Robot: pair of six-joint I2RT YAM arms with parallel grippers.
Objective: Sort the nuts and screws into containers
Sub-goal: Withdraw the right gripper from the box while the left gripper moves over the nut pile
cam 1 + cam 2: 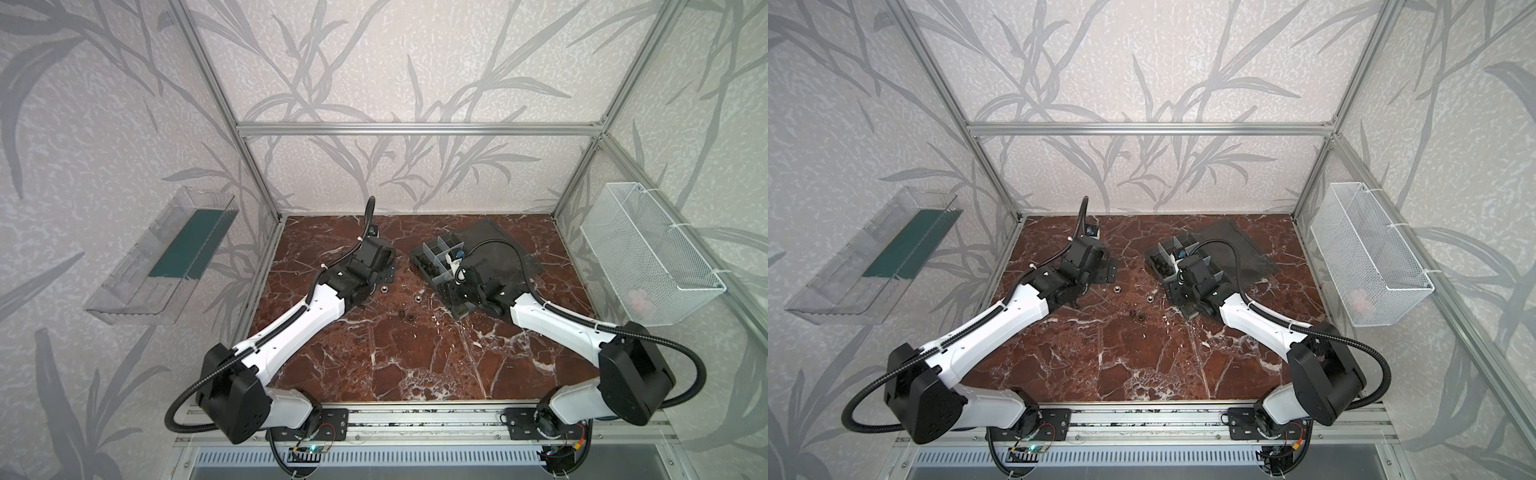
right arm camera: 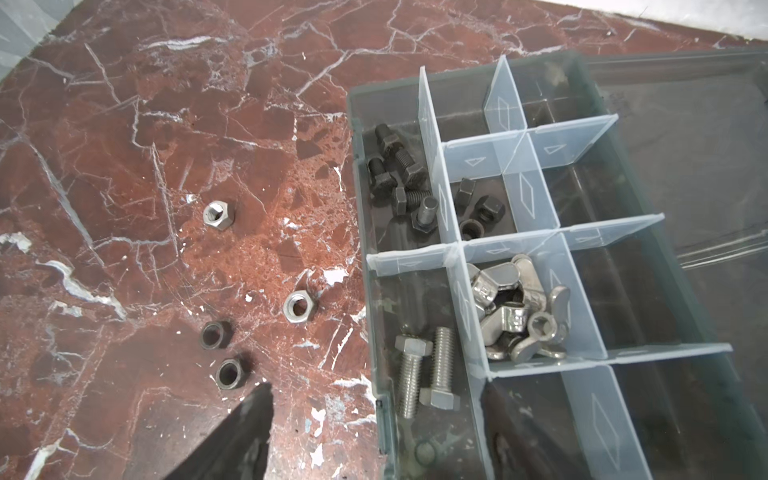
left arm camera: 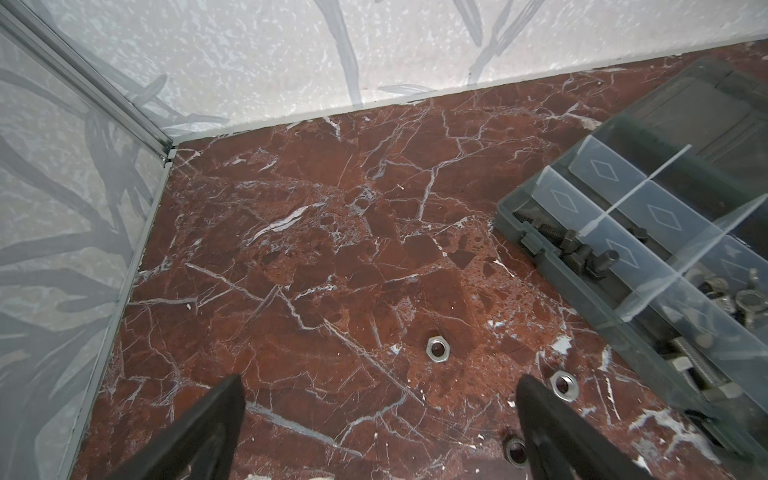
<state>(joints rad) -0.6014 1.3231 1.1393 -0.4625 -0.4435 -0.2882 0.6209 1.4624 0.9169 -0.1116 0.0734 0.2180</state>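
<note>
Two silver nuts [image 1: 384, 288] [image 1: 417, 297] and two black nuts [image 1: 405, 315] lie loose on the marble between the arms. The dark-grey organizer box [image 2: 376, 232] holds black screws [image 2: 399, 178], black nuts [image 2: 473, 208], silver wing nuts [image 2: 519, 307] and two silver screws [image 2: 419, 370] in separate containers. My right gripper [image 2: 374, 419] is open and hovers well above the box's near part. My left gripper [image 3: 380, 399] hangs open and empty over bare marble, a silver nut [image 3: 438, 347] just beyond it.
The box's lid [image 1: 498, 245] lies open flat behind it. A clear tray with a green base [image 1: 174, 257] hangs on the left wall and a white wire basket [image 1: 648, 257] on the right wall. Aluminium frame posts edge the table.
</note>
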